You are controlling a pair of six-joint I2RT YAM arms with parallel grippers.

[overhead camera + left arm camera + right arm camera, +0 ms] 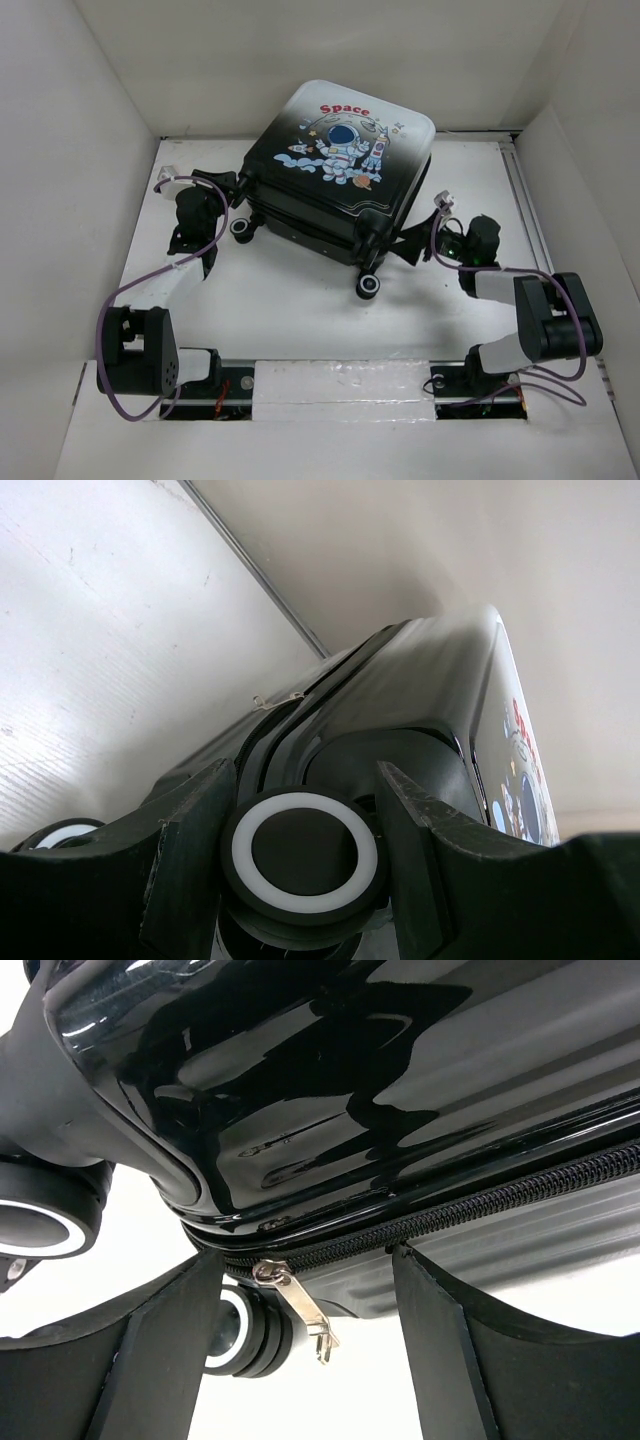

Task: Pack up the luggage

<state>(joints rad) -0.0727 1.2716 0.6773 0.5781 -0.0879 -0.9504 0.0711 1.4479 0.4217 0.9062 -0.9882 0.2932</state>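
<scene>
Between the parted fingers (160, 1350) of my right gripper (308, 1260) hangs the zipper pull (295, 1305) on the luggage (400, 1090); my left gripper (305, 770), likewise parted, straddles a caster wheel (305, 852).

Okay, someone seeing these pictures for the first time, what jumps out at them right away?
The luggage, its glossy black-to-white shell printed with a cartoon astronaut and red "Space", lies print-up toward the back of the table in the top view. Up close, a white-ringed caster wheel sits between the fingers of the left gripper. A metal zipper pull hangs between the open fingers of the right gripper.
</scene>
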